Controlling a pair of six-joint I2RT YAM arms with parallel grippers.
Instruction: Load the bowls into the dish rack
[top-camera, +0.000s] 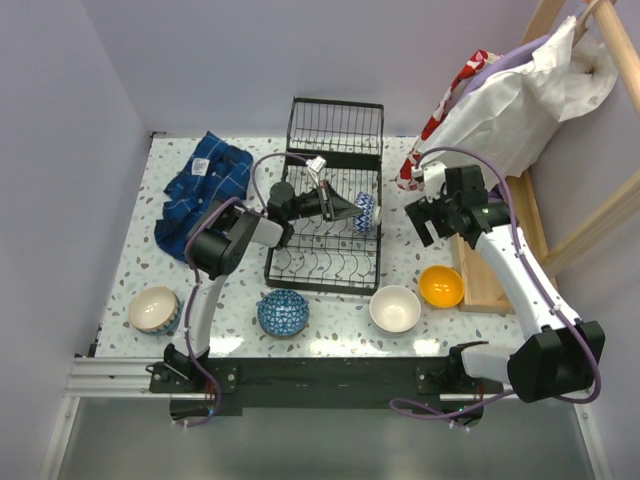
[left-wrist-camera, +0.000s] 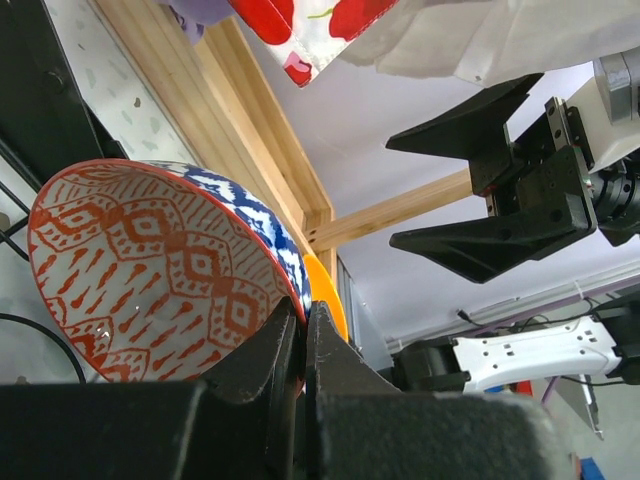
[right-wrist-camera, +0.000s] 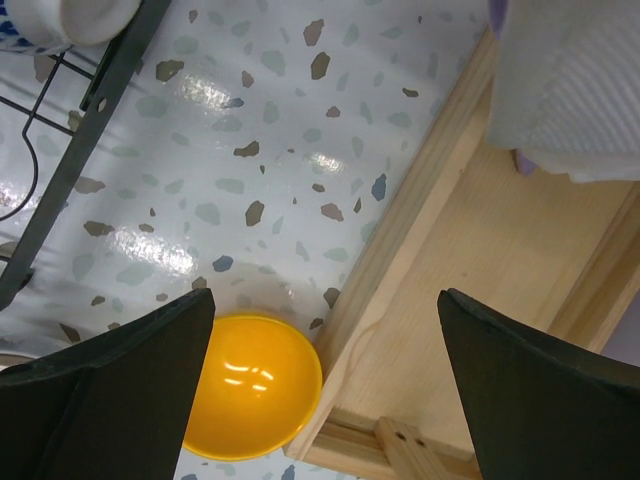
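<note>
In left gripper (left-wrist-camera: 303, 325) — patterned bowl (left-wrist-camera: 150, 270)

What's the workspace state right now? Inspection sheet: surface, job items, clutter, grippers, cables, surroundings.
Surface: speckled table, no spills seen.
Job's things: dish rack, no bowl seated; patterned bowl held on edge above it; beige bowl, blue bowl, white bowl and orange bowl on the table near the arms.
Clutter: blue cloth back left; bags over the wooden tray at right.
Grippers: left gripper shut on the patterned bowl's rim; right gripper open, empty, above the tray's edge.
Cables: purple cable loops above the rack; another runs along the right arm.
Surroundings: plain walls; wooden frame at right.
</note>
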